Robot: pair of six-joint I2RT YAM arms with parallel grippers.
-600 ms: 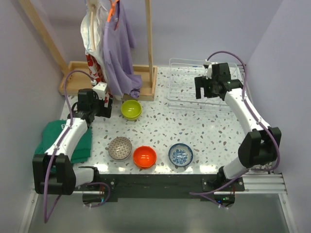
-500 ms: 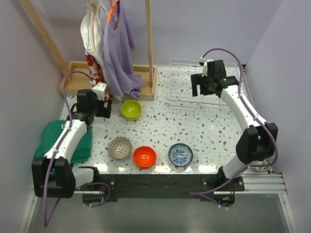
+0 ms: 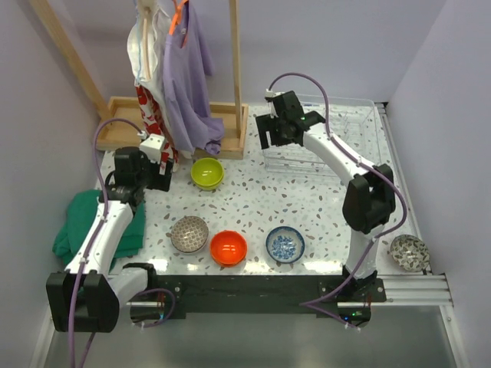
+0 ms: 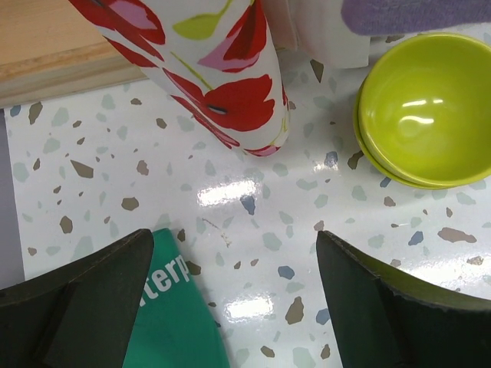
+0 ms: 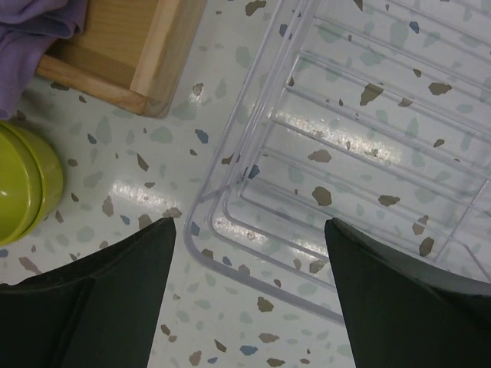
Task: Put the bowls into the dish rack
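Note:
Bowls sit on the speckled table: lime green (image 3: 207, 172), grey-brown speckled (image 3: 189, 234), orange-red (image 3: 229, 248) and blue-patterned white (image 3: 285, 244). The clear dish rack (image 3: 337, 142) stands at the back right with no bowls in it. My left gripper (image 3: 157, 175) is open and empty, left of the lime green bowl, which shows in the left wrist view (image 4: 426, 107). My right gripper (image 3: 278, 139) is open and empty above the rack's near left corner (image 5: 230, 222). The lime green bowl's edge shows at the left of the right wrist view (image 5: 23, 188).
A wooden tray base (image 3: 230, 134) with posts and hanging purple and floral clothes (image 3: 184, 84) stands at the back left. A green cloth (image 3: 103, 222) lies at the left edge, partly under my left gripper (image 4: 165, 307). Another speckled bowl (image 3: 409, 251) sits on the table's right front corner.
My right arm has swung left, from over the rack's right part to its near left corner. My left arm shifted slightly left. The bowls have not moved.

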